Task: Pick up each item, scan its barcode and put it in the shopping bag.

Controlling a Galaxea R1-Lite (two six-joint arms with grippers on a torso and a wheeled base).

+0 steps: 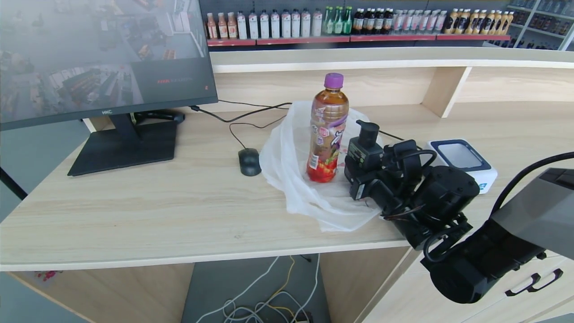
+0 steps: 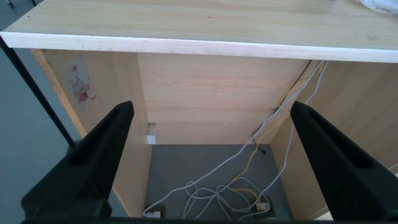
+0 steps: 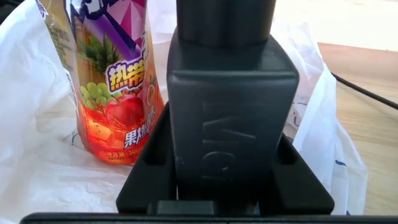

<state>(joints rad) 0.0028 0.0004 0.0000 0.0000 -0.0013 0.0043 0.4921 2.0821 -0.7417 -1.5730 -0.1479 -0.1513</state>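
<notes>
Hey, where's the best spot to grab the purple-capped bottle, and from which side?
Take the bottle around its labelled middle, level from the robot's left. It stands upright on the shopping bag, so its round sides are exposed there, while the right hand crowds its right. The open left hand looks free for that.

left hand (image 2: 212, 109) spread wide, right hand (image 1: 373, 181) gripping black bottle

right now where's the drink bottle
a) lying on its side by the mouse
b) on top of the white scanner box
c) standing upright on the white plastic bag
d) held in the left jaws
c: the bottle stands upright, purple cap up, its base on the white plastic bag on the counter.
</notes>
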